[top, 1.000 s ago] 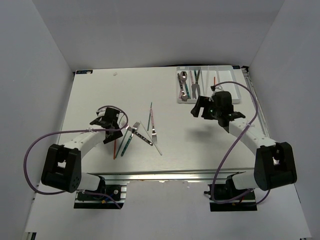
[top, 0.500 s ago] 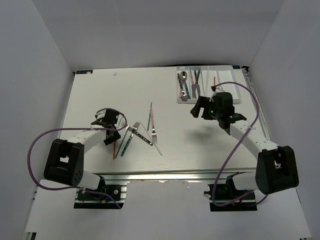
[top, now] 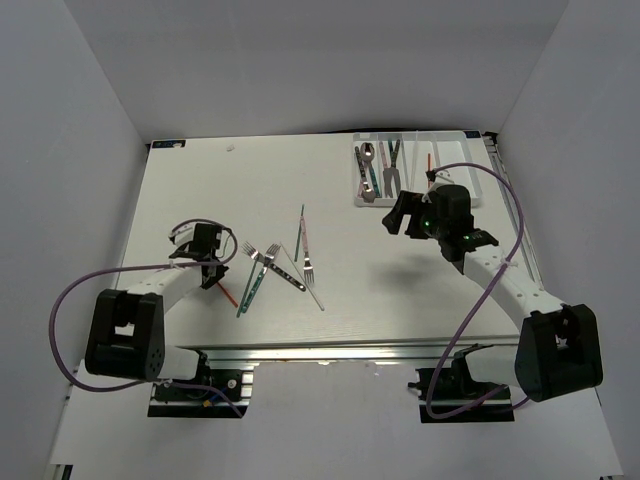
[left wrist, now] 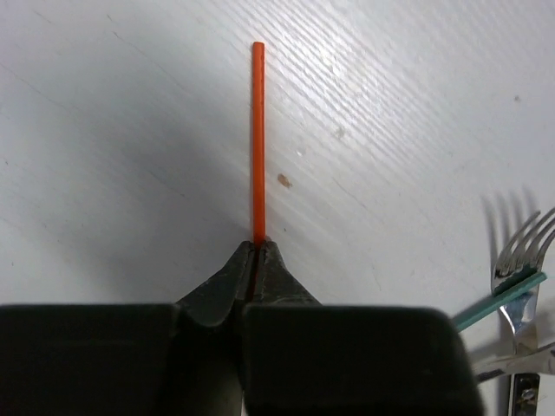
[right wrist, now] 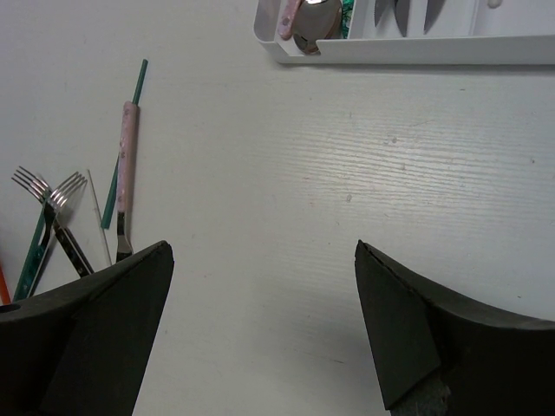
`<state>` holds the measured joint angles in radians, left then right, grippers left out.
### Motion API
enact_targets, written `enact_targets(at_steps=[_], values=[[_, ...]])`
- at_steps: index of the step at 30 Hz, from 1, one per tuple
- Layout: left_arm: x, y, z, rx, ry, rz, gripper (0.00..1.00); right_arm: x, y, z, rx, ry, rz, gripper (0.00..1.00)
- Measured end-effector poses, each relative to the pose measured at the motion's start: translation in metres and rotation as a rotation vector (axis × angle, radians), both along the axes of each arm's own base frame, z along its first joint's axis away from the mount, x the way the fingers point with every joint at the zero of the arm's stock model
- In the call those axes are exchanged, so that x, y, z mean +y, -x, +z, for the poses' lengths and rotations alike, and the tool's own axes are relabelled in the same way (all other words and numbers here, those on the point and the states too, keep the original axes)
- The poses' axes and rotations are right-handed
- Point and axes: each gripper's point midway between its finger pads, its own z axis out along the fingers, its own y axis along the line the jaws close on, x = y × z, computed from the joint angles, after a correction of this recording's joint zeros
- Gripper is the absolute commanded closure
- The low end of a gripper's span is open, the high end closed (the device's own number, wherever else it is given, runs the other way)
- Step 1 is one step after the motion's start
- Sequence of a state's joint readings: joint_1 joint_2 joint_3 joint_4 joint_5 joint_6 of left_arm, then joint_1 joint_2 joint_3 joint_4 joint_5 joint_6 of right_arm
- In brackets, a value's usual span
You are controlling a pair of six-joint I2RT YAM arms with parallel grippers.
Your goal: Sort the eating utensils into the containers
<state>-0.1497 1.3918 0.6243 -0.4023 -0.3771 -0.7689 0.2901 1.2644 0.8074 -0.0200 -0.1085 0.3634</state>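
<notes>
My left gripper (left wrist: 257, 247) is shut on the middle of an orange-red chopstick (left wrist: 257, 139), which points straight away from the fingers just over the table. From above, that gripper (top: 211, 275) is left of the loose pile of eating utensils: two forks (top: 264, 256), a teal-handled piece (top: 250, 290) and a pink-handled one (top: 303, 240). My right gripper (right wrist: 260, 251) hangs open and empty over bare table, between the pile and the white tray of containers (top: 472, 170). The tray holds a spoon (top: 368, 154) and other utensils.
The tray's near wall (right wrist: 408, 50) runs along the top of the right wrist view. A pink-handled fork (right wrist: 127, 165) and a thin teal stick (right wrist: 130, 113) lie left of the right fingers. White walls enclose the table on three sides.
My left gripper closed on the orange-red chopstick and moved left, turning the chopstick. The right arm barely shifted and stayed open.
</notes>
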Motion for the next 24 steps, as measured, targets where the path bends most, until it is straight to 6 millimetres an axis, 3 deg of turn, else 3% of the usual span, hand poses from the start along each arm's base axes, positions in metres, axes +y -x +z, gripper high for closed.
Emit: enact_targets(at_steps=[3, 7, 10, 13, 16, 20, 24], values=[[0.007, -0.004, 0.000, -0.039, 0.022, 0.039, 1.00, 0.000, 0.000, 0.000, 0.000, -0.002, 0.003, 0.11], [0.013, -0.010, 0.000, -0.078, 0.051, 0.073, 1.00, 0.004, 0.003, 0.002, 0.002, -0.015, 0.025, 0.11], [0.015, -0.010, 0.003, -0.086, 0.051, 0.082, 1.00, 0.016, 0.008, 0.005, 0.003, -0.054, 0.090, 0.11], [0.022, 0.002, 0.005, -0.053, 0.021, 0.094, 1.00, 0.034, 0.015, 0.012, -0.019, -0.106, 0.186, 0.11], [0.025, 0.013, 0.016, -0.050, 0.004, 0.085, 1.00, 0.068, 0.028, 0.014, -0.031, -0.140, 0.314, 0.11], [0.020, 0.006, 0.047, -0.157, 0.027, 0.040, 1.00, 0.136, 0.061, 0.011, -0.025, -0.227, 0.554, 0.11], [0.007, -0.001, 0.064, -0.226, 0.078, -0.028, 1.00, 0.198, 0.088, -0.002, 0.045, -0.313, 0.719, 0.11]])
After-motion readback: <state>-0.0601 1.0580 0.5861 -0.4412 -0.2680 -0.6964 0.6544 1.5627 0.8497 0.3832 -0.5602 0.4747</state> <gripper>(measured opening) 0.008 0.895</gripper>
